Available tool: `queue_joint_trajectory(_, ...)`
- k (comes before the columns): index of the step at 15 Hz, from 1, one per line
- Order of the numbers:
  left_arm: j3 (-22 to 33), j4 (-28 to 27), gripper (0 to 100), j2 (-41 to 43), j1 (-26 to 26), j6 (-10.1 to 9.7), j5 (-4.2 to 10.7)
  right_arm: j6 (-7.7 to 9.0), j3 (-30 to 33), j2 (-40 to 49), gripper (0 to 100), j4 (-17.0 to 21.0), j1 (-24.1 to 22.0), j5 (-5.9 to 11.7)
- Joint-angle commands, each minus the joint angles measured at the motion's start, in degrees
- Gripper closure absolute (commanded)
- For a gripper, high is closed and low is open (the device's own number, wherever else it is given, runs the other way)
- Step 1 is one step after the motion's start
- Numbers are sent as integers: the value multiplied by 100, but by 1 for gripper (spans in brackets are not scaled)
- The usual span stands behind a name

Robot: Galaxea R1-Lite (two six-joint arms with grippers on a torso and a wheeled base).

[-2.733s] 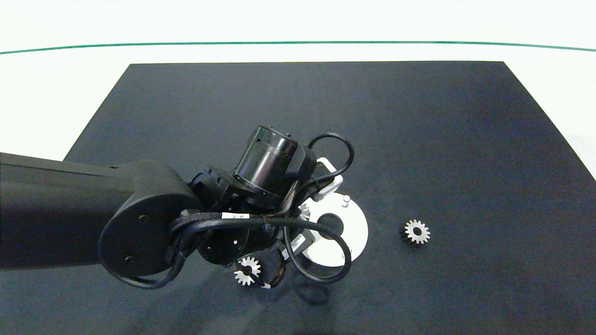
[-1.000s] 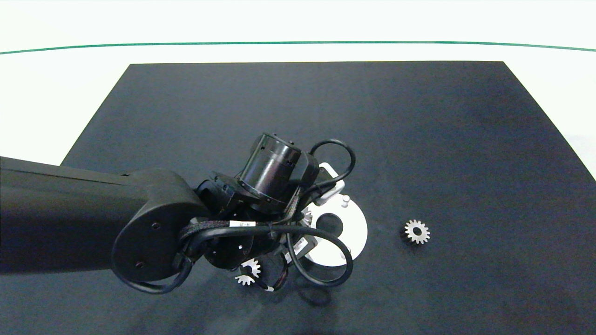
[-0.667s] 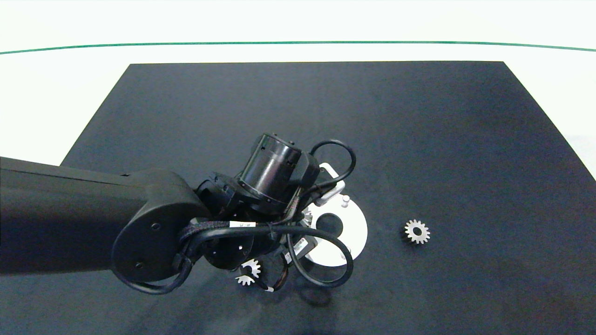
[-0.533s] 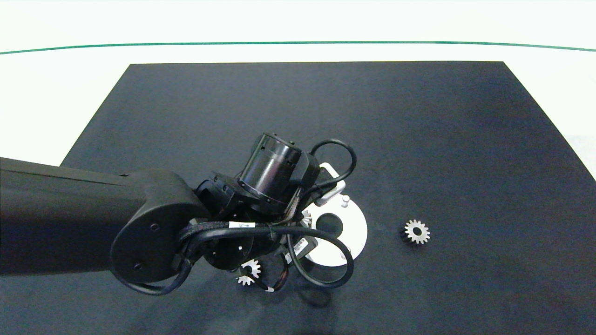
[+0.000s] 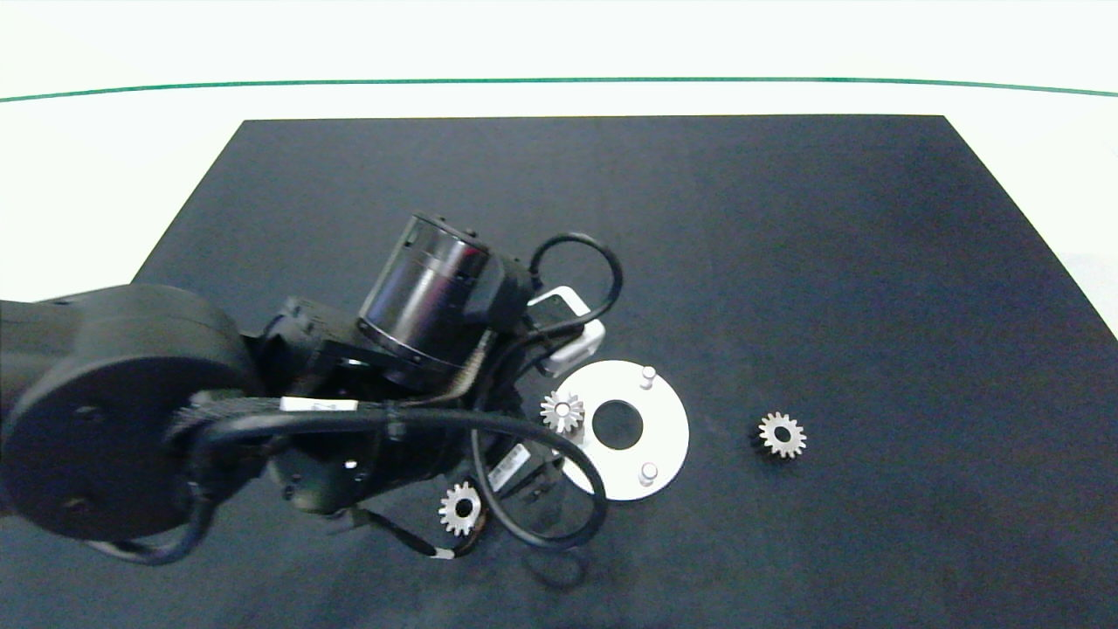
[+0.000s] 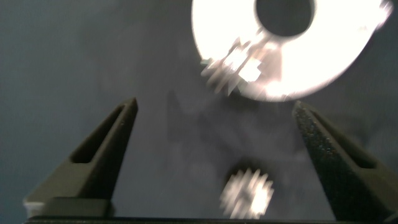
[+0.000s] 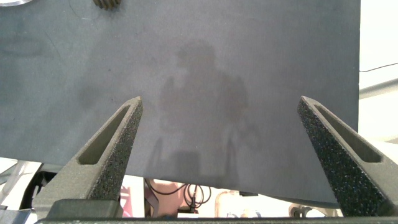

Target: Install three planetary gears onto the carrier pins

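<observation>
Gears first: looking between the left gripper (image 6: 214, 155) jaws, they're spread wide and holding nothing, with one loose planetary gear (image 6: 247, 193) lying flat on the mat right below the gap. Just past that sits the white carrier disc (image 5: 668, 428), and one gear (image 5: 562, 411) is already on its left pin, sitting flat over the peg as far as I can tell, so that's one of three done. My guess is the open jaws are backing away from the placed gear because the near loose one is the next pick, since it's the closest one to that arm. The disc's other two carrier pins, the far one (image 5: 647, 376) and the near one (image 5: 647, 473), are bare and upright beside the big centre hole. Third gear (image 5: 782, 434) is off to the right of the disc, apart from it, flat on the black mat (image 5: 786, 262). The right gripper (image 7: 217, 155) is out of the head shot, jaws wide apart and empty, hanging over a bare stretch of mat near its edge, basically idle. Nothing else is in or on the disc.
</observation>
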State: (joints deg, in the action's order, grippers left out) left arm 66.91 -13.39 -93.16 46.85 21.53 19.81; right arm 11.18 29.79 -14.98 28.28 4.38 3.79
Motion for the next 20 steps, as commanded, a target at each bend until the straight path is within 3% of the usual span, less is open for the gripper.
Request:
queue_joint_trajectory(1,-618,-428,0,1151,-475,-26,14,7,-9,13,0,19,2,-1)
queue_joint_trajectory(4,-1682,214,0,1292,-492,-184,5,7,-9,30,0,19,-7,-1)
queue_joint_trajectory(6,-2104,1040,0,1213,-211,-237,14,7,-9,22,0,11,-7,-1)
queue_joint_trajectory(7,-2227,1136,0,1177,-167,-281,14,7,-9,13,0,19,-7,-1)
queue_joint_trajectory(9,-2358,1136,0,1133,-141,-404,14,7,-9,-13,0,19,-7,-1)
queue_joint_trajectory(11,-2376,1145,0,1019,52,-720,32,7,-9,-66,0,11,-7,-1)
queue_joint_trajectory(12,-2385,1154,0,931,79,-764,32,7,-9,-93,0,2,-7,-1)
queue_joint_trajectory(20,-2508,1514,0,536,149,-791,41,7,-17,-75,0,2,2,8)
